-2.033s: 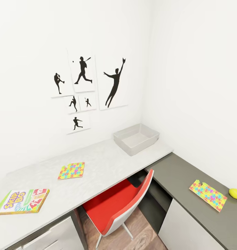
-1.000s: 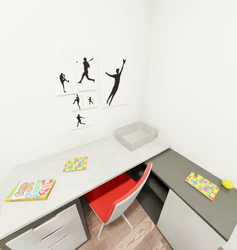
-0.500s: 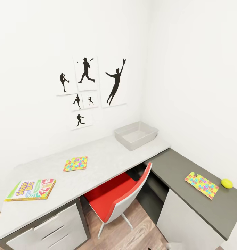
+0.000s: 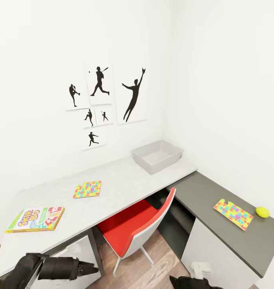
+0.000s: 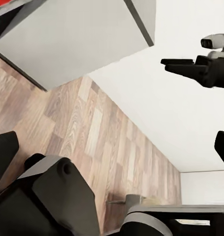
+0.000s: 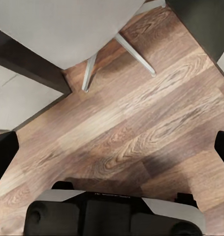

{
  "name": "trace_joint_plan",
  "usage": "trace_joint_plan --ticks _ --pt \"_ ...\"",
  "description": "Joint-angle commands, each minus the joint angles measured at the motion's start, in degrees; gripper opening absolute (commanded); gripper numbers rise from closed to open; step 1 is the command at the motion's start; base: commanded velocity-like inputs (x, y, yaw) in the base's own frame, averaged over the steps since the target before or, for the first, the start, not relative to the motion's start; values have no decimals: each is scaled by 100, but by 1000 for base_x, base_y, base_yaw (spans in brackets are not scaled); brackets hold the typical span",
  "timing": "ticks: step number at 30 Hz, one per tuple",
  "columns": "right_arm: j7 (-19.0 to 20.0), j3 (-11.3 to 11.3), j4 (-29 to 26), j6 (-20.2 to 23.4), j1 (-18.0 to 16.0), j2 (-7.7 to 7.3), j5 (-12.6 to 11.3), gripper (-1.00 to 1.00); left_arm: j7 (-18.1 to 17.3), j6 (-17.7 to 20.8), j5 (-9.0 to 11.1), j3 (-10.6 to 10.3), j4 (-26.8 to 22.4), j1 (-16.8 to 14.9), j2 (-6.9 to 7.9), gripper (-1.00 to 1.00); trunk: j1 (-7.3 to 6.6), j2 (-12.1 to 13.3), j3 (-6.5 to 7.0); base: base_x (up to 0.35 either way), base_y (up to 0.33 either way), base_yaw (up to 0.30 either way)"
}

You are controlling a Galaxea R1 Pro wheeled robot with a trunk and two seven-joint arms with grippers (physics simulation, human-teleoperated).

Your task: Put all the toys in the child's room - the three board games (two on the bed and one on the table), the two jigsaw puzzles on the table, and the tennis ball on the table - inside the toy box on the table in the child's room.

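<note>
L-shaped desk (image 4: 125, 188) in the corner, light grey run along the poster wall, dark grey run along the right wall. Toy box (image 4: 157, 156) sits at the far end of the light run, hard in the corner, open top, nothing visible inside. First jigsaw puzzle (image 4: 87, 189) lies flat mid-way along the light top, well apart from the box. Skip-Bo board game (image 4: 35, 219) lies flat near the left end of that top, close to the front edge. Second jigsaw puzzle (image 4: 233, 214) lies flat on the dark run, tennis ball (image 4: 262, 212) just beside it on the wall side, not touching. Red chair (image 4: 140, 228) tucked into the inner corner between the two runs, legs on wood floor (image 6: 141, 132). Baseball silhouette posters (image 4: 107, 100) on the wall above the light top. Left gripper (image 4: 90, 267) at the bottom of the head view, low in front of the desk drawers, below the tabletop and touching nothing; fingers look near together there but are wide apart, one at each edge of its wrist view. Left wrist view looks at floor and a white wall, with the right gripper (image 5: 178, 65) across frame. Right gripper barely pokes in at the bottom edge of the head view; its wrist view has a finger at each edge, wide apart, nothing between, chair legs and floor below
</note>
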Motion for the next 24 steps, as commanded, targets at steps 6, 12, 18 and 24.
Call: trace_joint_plan --ticks 6,12,18,24 --pt "8 -22 -51 929 -599 24 -39 100 -22 791 -6 141 -769 2 86 100 4 -12 -12 0 0 0" --pt "7 -22 -56 1534 -1272 31 -39 100 -9 1339 -41 355 -1321 -17 98 100 4 -12 -12 0 0 0" --pt "6 -23 -56 1613 -1958 97 -43 100 30 1661 -54 390 -1502 -59 100 100 4 -12 -12 0 0 0" --pt "6 -62 -39 1613 -2522 107 -53 100 136 1754 -57 395 -1546 -73 92 100 4 -12 -12 0 0 0"
